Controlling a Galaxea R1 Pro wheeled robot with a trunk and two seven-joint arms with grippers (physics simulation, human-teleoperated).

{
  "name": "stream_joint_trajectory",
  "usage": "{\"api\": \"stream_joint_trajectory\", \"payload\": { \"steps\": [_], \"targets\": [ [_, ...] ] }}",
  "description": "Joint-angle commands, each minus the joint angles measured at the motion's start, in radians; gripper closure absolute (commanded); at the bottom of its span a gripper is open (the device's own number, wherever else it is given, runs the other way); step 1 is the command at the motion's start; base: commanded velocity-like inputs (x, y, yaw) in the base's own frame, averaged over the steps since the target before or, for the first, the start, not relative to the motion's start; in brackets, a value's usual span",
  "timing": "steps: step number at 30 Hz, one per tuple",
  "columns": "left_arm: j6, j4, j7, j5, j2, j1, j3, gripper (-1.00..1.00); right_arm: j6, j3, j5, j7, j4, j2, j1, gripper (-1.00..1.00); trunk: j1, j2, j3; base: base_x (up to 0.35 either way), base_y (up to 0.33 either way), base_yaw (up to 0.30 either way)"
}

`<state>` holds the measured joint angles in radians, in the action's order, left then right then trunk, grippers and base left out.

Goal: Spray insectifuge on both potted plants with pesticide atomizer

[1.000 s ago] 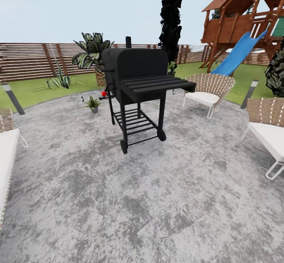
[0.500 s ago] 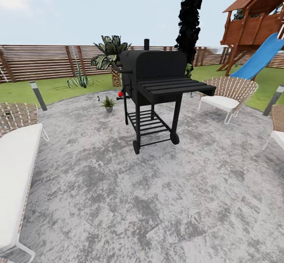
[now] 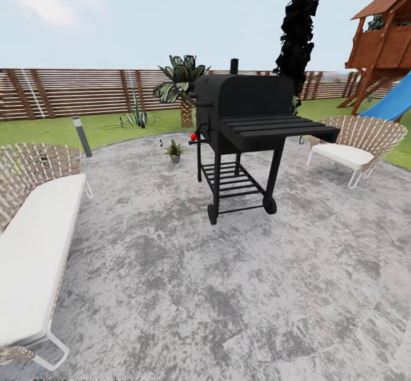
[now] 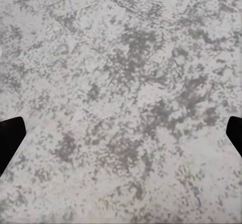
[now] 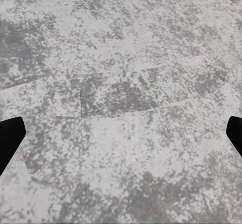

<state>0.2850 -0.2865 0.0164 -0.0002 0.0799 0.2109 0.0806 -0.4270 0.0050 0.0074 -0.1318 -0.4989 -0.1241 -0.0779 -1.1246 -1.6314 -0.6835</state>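
Fingers of the left gripper (image 4: 121, 133) show as two dark tips at the opposite edges of the left wrist view, spread wide with nothing between them, and below them is the bare mottled patio stone (image 4: 121, 83); in the right wrist view the right gripper (image 5: 121, 136) is the same, wide apart and empty over the stone. In the head view the whole picture has slid to the right compared with one second ago, so the camera has turned left: the long white bench (image 3: 34, 249) now takes much more of the left side and the playhouse (image 3: 382, 44) is nearly cut off. One potted plant (image 3: 174, 151) stands on the patio near the black grill (image 3: 245, 124), far ahead. A tiny dark thing (image 3: 161, 143) just beside it may be the pesticide atomizer, but it is too small to tell. I judge the robot is only approaching, and no picking has begun
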Motion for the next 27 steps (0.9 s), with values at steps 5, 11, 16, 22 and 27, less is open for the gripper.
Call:
{"api": "stream_joint_trajectory", "payload": {
  "steps": [5, 11, 16, 22, 27],
  "targets": [
    [0.003, 0.001, 0.000, 0.002, -0.002, 0.001, 0.002, -1.00, -0.003, 0.000, 0.032, -0.004, 0.003, 0.000, 0.000, -1.00, -0.019, -0.036, -0.011, 0.000, 0.000, 0.214],
    [0.003, 0.001, 0.000, 0.002, -0.002, 0.001, 0.002, -1.00, -0.003, 0.000, 0.034, -0.005, 0.024, 0.000, 0.000, -1.00, -0.042, -0.078, -0.023, 0.000, 0.000, 0.214],
    [0.003, 0.001, 0.000, 0.002, -0.002, 0.001, 0.002, -1.00, -0.003, 0.000, 0.034, -0.004, 0.025, 0.000, 0.000, -1.00, -0.061, -0.113, -0.034, 0.000, 0.000, 0.214],
    [0.003, 0.001, 0.000, 0.002, -0.002, 0.001, 0.002, -1.00, -0.003, 0.000, 0.035, -0.003, 0.025, 0.000, 0.000, -1.00, -0.084, -0.155, -0.049, 0.000, 0.000, 0.219],
    [0.003, 0.001, 0.000, 0.002, -0.002, 0.001, 0.002, -1.00, -0.003, -0.002, 0.033, -0.003, 0.025, 0.000, 0.000, -1.00, -0.104, -0.190, -0.065, 0.000, 0.000, 0.051]
  ]
}}
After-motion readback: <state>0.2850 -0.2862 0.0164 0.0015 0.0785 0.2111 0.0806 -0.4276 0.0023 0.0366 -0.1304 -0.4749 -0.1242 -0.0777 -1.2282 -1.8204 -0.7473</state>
